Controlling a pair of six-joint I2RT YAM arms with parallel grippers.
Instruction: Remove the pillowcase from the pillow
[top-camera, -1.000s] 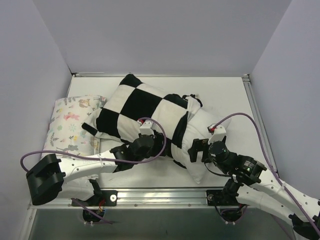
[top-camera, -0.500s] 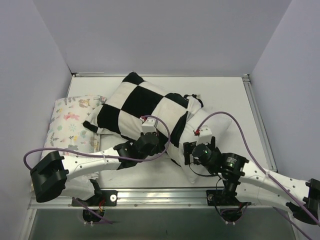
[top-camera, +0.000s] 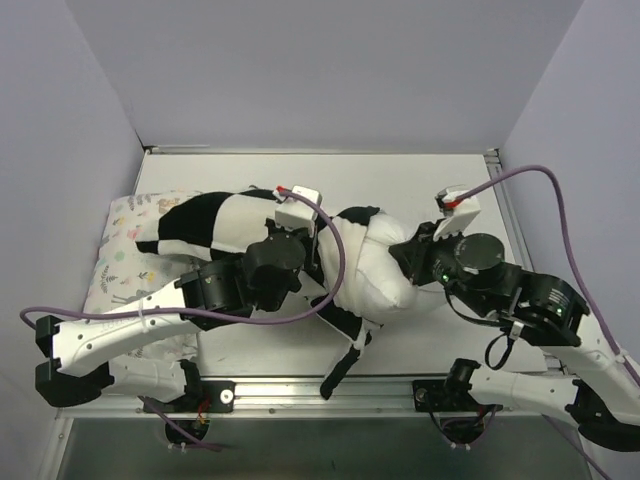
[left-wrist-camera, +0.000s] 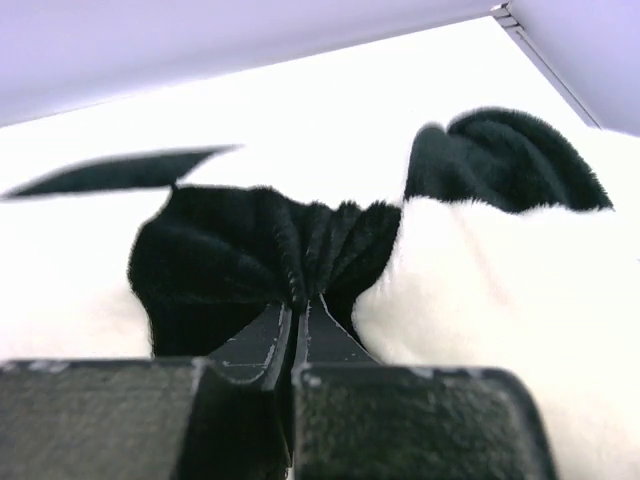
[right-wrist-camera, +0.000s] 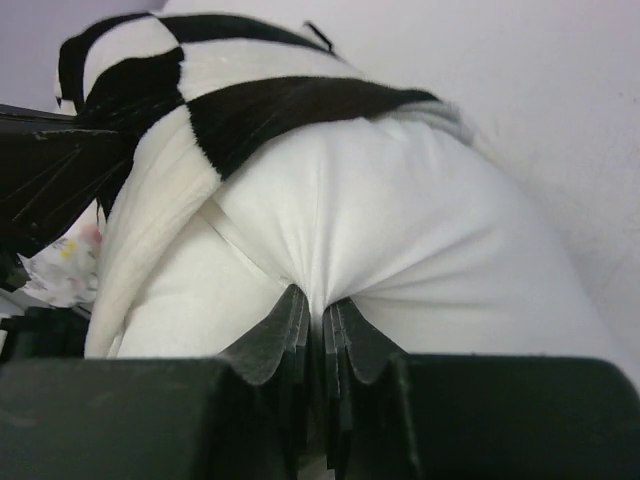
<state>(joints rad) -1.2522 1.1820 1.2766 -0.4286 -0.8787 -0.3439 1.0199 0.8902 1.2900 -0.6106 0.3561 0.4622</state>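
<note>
The checkerboard pillowcase is bunched toward the left, and it still covers the left part of the plain white pillow. The pillow's right end bulges out bare. My left gripper is shut on a gathered black fold of the pillowcase, its fingertips pressed together on the fabric. My right gripper is shut on a pinch of the pillow's white cloth, which puckers at the gripper. The pillowcase's open edge rings the pillow just beyond.
A pale pillow printed with pastel animals lies at the left, partly under the left arm. A black strip of the pillowcase trails toward the front rail. Grey walls stand on three sides, and a metal rail edges the table's right side.
Both grippers went from open to shut, left on the pillowcase, right on the pillow. The arms rose. The pillowcase slid left, baring more white pillow.
</note>
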